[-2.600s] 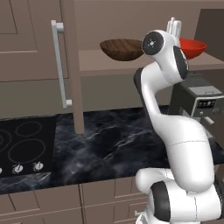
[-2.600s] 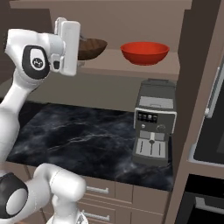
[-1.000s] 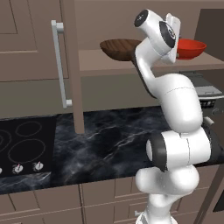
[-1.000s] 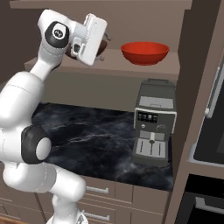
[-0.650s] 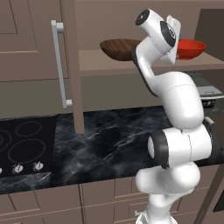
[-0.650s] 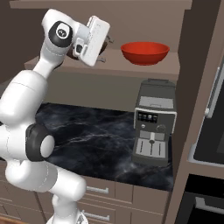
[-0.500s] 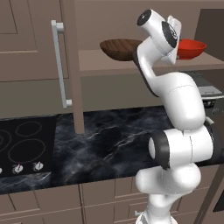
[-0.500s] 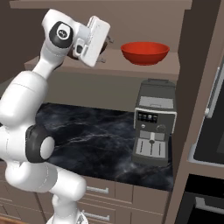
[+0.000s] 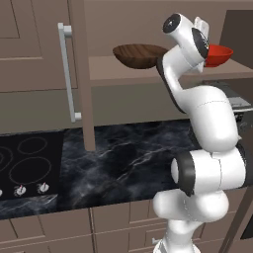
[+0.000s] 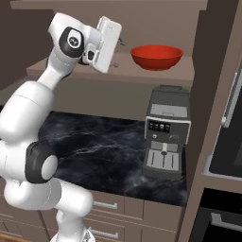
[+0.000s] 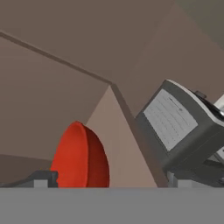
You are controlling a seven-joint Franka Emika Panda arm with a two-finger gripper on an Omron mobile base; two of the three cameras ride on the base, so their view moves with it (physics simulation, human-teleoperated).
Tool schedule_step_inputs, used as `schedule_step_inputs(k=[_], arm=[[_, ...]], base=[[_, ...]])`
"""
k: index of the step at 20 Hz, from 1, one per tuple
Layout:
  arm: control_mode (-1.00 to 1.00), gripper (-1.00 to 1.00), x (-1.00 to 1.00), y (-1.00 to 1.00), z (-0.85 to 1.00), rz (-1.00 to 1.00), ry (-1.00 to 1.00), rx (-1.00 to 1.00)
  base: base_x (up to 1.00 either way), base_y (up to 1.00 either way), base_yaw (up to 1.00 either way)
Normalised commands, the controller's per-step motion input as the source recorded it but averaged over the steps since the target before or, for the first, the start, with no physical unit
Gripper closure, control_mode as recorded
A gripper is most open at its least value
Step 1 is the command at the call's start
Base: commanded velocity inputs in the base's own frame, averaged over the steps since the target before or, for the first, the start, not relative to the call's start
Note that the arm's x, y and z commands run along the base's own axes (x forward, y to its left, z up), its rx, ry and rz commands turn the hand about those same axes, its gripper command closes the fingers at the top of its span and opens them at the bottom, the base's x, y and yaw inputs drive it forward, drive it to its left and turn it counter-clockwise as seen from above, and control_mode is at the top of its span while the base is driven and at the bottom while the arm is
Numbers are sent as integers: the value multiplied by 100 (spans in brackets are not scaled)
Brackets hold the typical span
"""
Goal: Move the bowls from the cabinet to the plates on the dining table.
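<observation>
Raised to shelf height, my two-finger gripper [image 11: 107, 180] stands with its jaws spread wide and nothing between them. Its two dark finger tips [image 11: 41, 178] rise at the bottom of the hand view, one to each side of the glossy plain red shallow bowl [image 11: 79, 155], which sits ahead of them on the open shelf of the taupe-brown wall cabinet [image 10: 156, 73]; I cannot tell whether either tip touches it. From the right base camera the red bowl [image 10: 156, 56] sits upright on the right part of that shelf, just beyond my white hand, directly above a grey and black coffee machine [image 10: 166, 137] standing on the black white-veined marble counter [image 10: 104, 146].

From the left base camera the dark brown wood-grain bowl [image 9: 139, 55] rests on the same shelf to the left of my wrist, well apart from the red one [image 9: 217, 55], whose rim shows past my arm. A recessed-panel cabinet door with a long vertical silver bar handle [image 9: 67, 71] hangs open at the left, above a black cooktop [image 9: 27, 165] set into the counter.
</observation>
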Motion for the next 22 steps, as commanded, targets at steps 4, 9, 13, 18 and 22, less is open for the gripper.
schedule_step_inputs(k=[4, 9, 13, 18, 22], arm=[[-100, -100, 14, -1, -29, 0, -7, 7], [-100, -100, 20, -1, -25, 1, -3, 15], [-100, -100, 27, 0, -15, 1, -4, 13], [-100, -100, 27, 0, -11, 2, -14, 8], [-100, -100, 26, 0, -18, 5, -16, 7]], base=[[0, 0, 0], [0, 0, 0], [0, 0, 0], [0, 0, 0], [0, 0, 0]])
